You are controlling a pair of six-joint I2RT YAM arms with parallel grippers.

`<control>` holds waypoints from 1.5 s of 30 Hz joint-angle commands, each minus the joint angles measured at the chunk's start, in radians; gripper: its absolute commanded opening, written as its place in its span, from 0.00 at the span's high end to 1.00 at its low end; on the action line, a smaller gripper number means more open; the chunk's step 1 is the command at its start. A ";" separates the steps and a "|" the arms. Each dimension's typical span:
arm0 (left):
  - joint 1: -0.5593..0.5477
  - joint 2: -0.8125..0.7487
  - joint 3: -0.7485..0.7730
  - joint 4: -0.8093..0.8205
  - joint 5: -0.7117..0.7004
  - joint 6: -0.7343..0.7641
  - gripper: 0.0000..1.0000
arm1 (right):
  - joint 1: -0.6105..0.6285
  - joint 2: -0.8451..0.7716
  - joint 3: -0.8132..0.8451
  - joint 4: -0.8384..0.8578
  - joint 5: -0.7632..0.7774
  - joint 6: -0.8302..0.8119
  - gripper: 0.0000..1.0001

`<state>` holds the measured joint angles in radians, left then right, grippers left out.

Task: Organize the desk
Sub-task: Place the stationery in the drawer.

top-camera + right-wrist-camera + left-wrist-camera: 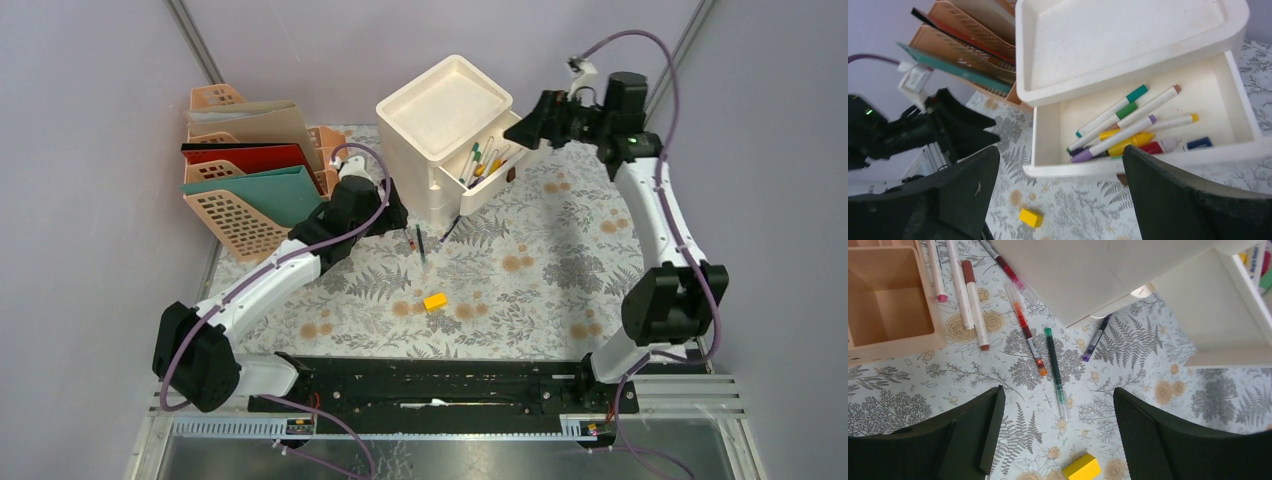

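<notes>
The desk (560,290) is covered in pale fern-print cloth. My left gripper (1058,435) hovers open well above it, nothing between its fingers. Just ahead of it lie a green pen (1054,365), an orange-red pen (1028,337) and a purple pen (1095,340), loose beside the white drawer unit (445,105). A yellow block (1081,467) rests on the cloth. My right gripper (1060,195) stands open and empty above the front of the pulled-out drawer (1148,155), which holds several markers (1120,132).
A peach file rack (250,170) with folders fills the back left. A peach open box (888,300) sits left of the loose pens, with more markers (973,300) beside it. The unit's top tray (1128,35) is bare. Grey walls enclose the sides.
</notes>
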<state>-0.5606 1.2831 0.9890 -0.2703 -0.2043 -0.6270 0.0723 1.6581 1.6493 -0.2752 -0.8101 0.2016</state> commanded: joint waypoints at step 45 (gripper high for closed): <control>0.170 0.700 0.426 -0.073 -0.016 0.182 0.67 | -0.236 -0.465 -0.563 0.116 -0.323 -0.114 0.00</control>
<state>-0.4057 1.9648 1.3640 -0.3405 -0.2420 -0.4656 -0.1600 1.2079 1.0866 -0.2096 -1.1027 0.0731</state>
